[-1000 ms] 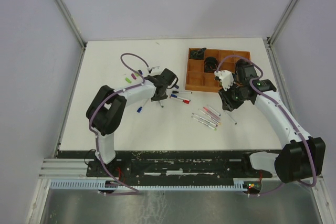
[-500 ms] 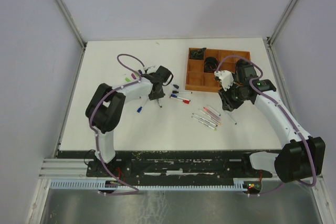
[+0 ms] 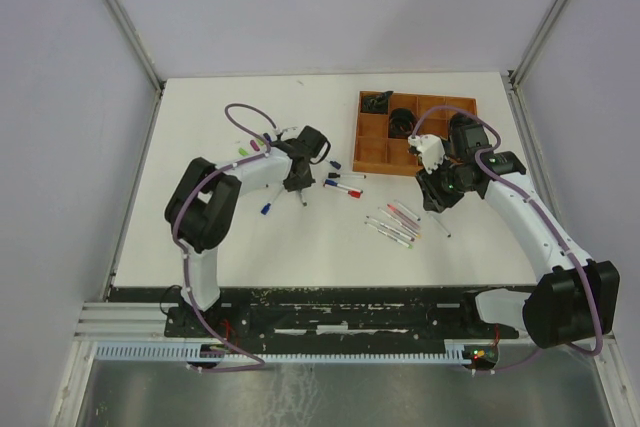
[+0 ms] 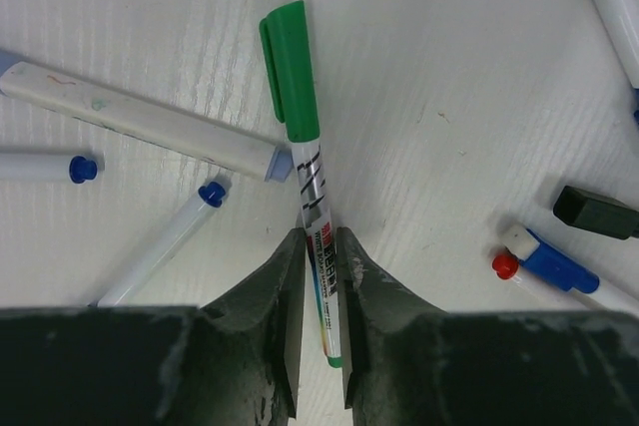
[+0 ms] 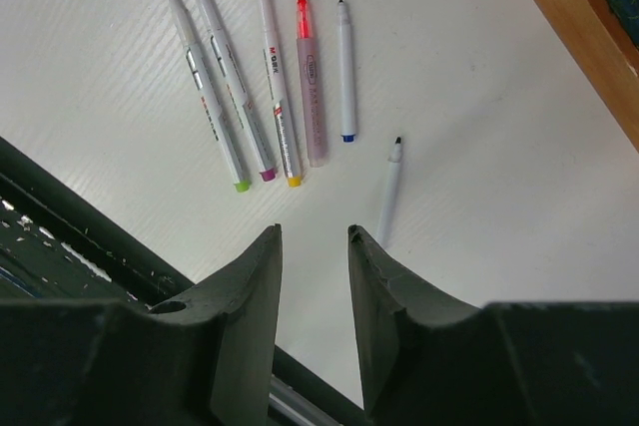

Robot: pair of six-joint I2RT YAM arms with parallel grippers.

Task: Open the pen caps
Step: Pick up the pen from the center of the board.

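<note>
Left gripper (image 4: 319, 241), clamped on a green-capped pen (image 4: 300, 97), is hemmed in. White barrel (image 4: 140, 122) and blue-tipped pens (image 4: 165, 241) at 9–10 o'clock, black cap (image 4: 596, 213) and two more pens (image 4: 554, 268) at 3–4. Bare counter (image 4: 469, 67) at 1–2.

Right gripper (image 5: 312, 246), jaws apart: lone pen (image 5: 389, 187) just beside at 1, row of five pens (image 5: 270, 87) at 12, tray wall (image 5: 564, 17) at 2.

small print runs along the barrel of the green-capped pen (image 4: 311, 182), too blurred to read; the row of pens (image 5: 276, 77) likewise; nothing legible
</note>
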